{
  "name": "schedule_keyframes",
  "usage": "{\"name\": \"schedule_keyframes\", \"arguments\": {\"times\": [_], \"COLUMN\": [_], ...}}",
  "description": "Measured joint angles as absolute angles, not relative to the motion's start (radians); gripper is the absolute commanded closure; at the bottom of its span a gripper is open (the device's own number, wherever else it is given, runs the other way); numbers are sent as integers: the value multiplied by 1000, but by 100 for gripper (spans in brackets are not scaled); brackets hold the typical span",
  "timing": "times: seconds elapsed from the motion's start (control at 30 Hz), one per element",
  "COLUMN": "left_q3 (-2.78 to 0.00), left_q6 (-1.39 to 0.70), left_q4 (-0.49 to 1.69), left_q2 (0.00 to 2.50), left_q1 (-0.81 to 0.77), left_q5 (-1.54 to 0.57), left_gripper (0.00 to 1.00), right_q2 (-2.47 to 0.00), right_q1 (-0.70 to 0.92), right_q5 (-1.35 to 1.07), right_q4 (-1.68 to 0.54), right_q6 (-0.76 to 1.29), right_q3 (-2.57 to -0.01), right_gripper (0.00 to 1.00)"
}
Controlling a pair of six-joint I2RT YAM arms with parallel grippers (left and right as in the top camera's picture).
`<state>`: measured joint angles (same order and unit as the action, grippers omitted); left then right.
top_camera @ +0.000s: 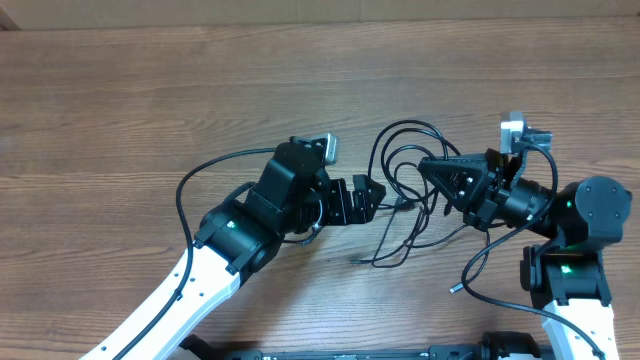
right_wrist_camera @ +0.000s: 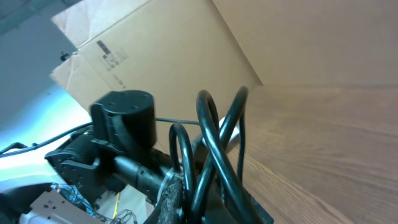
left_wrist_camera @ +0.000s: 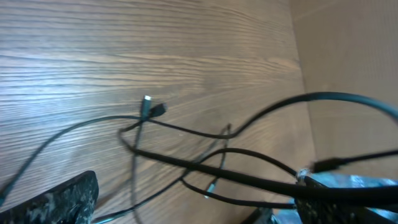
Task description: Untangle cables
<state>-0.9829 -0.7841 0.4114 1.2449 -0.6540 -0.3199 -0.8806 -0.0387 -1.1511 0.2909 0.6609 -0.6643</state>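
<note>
Black cables [top_camera: 412, 123], tangled beyond counting; two hands: left hand [top_camera: 372, 197] released, right hand [top_camera: 428, 168] clenched on their loops.

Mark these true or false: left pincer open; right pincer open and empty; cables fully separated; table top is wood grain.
1. The left pincer is open. True.
2. The right pincer is open and empty. False: it is shut on the cables, which loop up out of it in the right wrist view.
3. The cables lie fully separated. False: the strands cross and loop over each other between the two pincers.
4. The table has a wood-grain top. True.
</note>
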Motion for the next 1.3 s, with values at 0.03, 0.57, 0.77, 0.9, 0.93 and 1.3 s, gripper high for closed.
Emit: {"name": "schedule_keyframes", "arguments": {"times": [0.03,0.57,0.77,0.9,0.93,1.3], "left_q3": [-983,-983,-983,-983,-983,-983], "left_q6": [-785,-830,-887,-923,-941,-1021], "left_q4": [412,303,277,271,264,175], "left_q2": [1245,1245,1245,1245,1245,1255], "left_q1": [-654,-589,-587,-587,-587,-662], "left_q5": [-334,-564,-572,-554,-545,-325], "left_gripper": [0,0,0,0,0,0], "right_q2": [-881,-897,-897,-897,-897,-897], "right_q1": [-39,-39,-39,-39,-39,-39], "right_q5": [-1146,-1091,-1087,-1094,-1100,-1145], "right_q4": [276,189,189,191,191,191], "right_q6": [651,564,553,553,553,558], "right_q3": [-664,-665,-665,-665,-665,-665], "right_gripper": [96,96,96,96,96,96]}}
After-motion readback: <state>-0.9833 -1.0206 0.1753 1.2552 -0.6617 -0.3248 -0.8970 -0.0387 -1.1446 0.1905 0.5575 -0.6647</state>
